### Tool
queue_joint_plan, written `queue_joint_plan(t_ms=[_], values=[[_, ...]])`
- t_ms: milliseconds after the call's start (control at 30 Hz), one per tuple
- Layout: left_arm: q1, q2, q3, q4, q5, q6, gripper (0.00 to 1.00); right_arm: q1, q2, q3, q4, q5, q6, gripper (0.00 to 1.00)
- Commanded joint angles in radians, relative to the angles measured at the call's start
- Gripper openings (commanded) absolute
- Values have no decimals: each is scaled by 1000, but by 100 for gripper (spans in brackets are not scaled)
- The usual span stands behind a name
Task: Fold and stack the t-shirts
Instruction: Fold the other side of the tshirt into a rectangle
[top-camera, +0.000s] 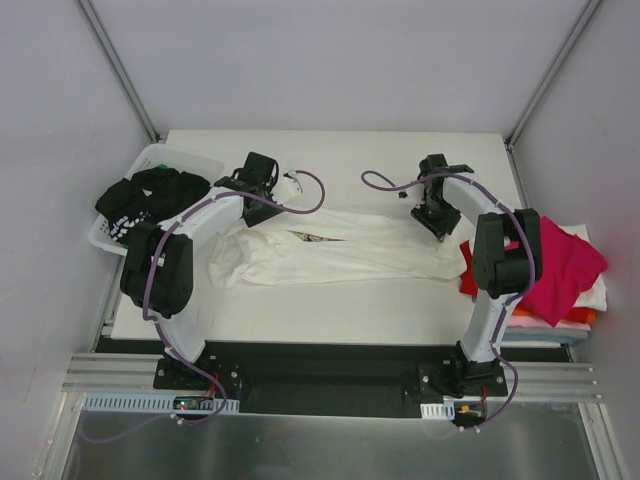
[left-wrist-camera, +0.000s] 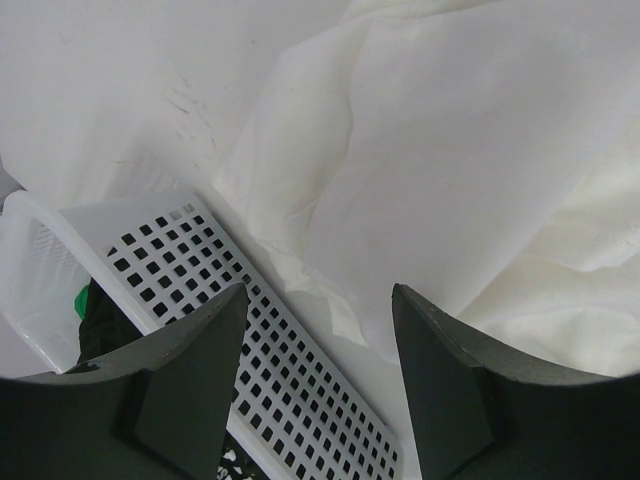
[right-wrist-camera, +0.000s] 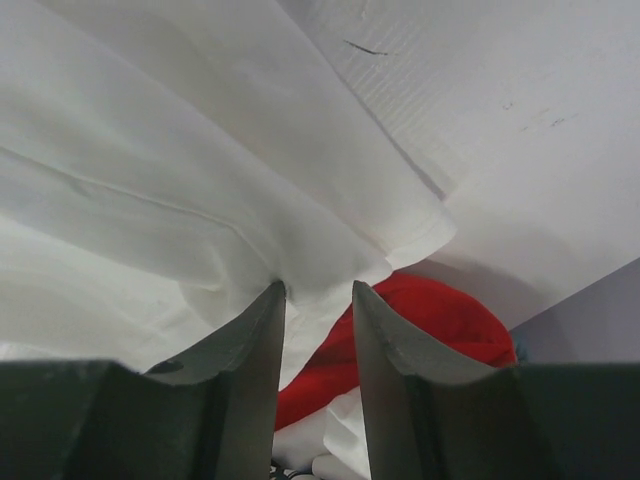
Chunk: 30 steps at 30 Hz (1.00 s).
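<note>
A white t-shirt lies crumpled lengthwise across the middle of the table, with a bit of floral print peeking from a fold. My left gripper hovers over its far left end. In the left wrist view the left gripper is wide open and empty, above the shirt's edge and the basket wall. My right gripper is at the shirt's right end. In the right wrist view the right gripper stands narrowly open, its tips at the puckered cloth edge, nothing clamped between them.
A white perforated basket at the left edge holds a black t-shirt; its wall lies under my left jaws. At the right edge lies a pile with a magenta t-shirt on top, a red one and an orange one.
</note>
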<state>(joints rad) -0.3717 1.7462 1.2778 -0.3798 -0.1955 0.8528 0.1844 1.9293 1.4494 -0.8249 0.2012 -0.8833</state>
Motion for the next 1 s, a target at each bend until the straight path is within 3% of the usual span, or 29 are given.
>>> queue_joint_plan(t_ms=[0,267,433,967], values=[[5,1,12,-11,-16,-9,59,-5,2,40,-3,-26,-6,30],[4,-1,5,-11,-18,-9,59,-10,16,22,-3,-46,-5,19],[5,-10,-1,-10,-21,-9,59,-10,-1,9,-11,-52,-3,1],[24,18,75,-5,-1,-11,59,46,-242,-121,-49,-46,41,1]])
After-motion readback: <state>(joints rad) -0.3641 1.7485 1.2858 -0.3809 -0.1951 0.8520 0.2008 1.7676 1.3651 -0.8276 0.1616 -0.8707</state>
